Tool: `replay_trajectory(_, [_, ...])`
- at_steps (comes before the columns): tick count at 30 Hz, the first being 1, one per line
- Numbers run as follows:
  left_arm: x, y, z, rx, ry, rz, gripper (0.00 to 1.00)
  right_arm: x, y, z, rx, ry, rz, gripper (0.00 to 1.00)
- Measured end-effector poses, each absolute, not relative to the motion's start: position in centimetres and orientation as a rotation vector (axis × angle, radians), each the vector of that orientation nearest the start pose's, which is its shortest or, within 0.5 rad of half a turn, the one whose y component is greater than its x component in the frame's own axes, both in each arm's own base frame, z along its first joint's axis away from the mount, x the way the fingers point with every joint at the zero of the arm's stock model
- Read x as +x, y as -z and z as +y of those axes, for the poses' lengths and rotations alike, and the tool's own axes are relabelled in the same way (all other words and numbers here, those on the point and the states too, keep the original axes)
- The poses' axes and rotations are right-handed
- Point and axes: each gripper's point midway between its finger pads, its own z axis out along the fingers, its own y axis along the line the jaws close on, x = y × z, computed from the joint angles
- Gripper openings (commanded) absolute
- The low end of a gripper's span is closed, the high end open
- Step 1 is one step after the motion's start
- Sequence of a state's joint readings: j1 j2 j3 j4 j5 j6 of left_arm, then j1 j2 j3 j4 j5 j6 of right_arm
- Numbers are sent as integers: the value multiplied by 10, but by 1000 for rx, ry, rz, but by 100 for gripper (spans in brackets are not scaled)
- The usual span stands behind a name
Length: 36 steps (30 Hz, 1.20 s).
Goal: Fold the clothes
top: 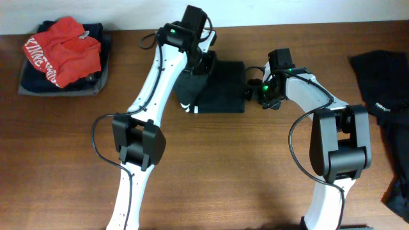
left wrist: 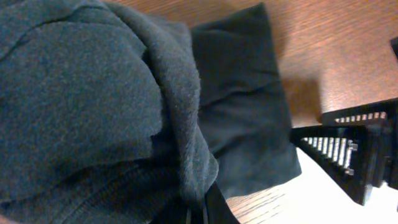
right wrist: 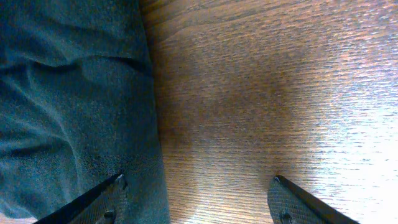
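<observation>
On the table the teal-grey shirt lies part-folded near the middle. The risk I see is the fold dragging askew, or the whole bundle sliding, if the left gripper pulls while nothing pins the far edge. That gripper is pinched tight on a bunched layer of the shirt, raised off the flat part. The right gripper stands wide and empty at the shirt's right edge, one finger over cloth, the other over bare wood.
</observation>
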<state>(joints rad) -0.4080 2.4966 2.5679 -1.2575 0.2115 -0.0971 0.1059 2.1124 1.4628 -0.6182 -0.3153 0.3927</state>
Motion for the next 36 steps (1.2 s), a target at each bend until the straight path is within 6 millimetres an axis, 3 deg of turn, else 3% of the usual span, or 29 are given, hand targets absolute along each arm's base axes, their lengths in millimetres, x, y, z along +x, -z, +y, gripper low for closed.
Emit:
replay_trajectory(12, [491,-130,-300,595,450,2682,1,450,-13,101,343,-552,2856,77])
replay_trajectory(15, [489,-132,-310,619,459,2658,12,450,-13,101,344,-552,2856,77])
replay_trajectory(20, [483,-134,-326,658,472,2636,12,450,-13,101,358,-554,2856,77])
replay_trajectory(26, [481,-135,-332,670,478,2627,12,449,-13,102,374,-561,2858,69])
replay_trajectory(30, [485,-137,-334,654,487,2610,11,448,-12,103,375,-573,2863,69])
replay_trajectory(32, [487,-139,-337,647,495,2598,5,448,-12,104,375,-577,2863,69])
replay_trajectory(36, [484,-142,-346,661,523,2581,5,448,-12,104,374,-578,2863,69])
